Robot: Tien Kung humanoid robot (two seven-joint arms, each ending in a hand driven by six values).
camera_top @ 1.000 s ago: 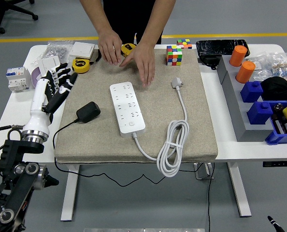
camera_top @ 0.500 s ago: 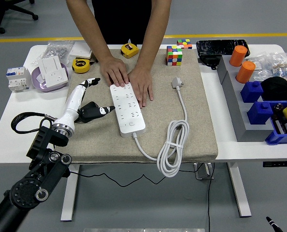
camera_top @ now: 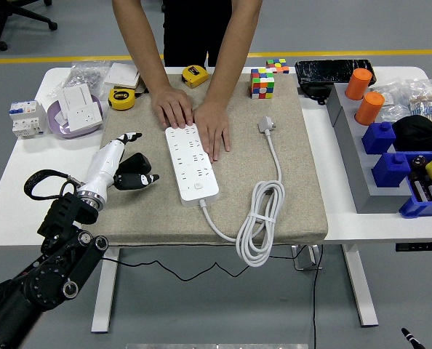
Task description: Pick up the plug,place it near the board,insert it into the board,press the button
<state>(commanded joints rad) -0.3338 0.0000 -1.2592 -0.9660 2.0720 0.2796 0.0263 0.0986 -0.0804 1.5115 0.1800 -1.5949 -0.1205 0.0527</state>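
head view | left hand open around black plug adapter on mat | white power strip just right of hand, long axis running near-to-far | steadied at far end by person's hands | right hand unseen
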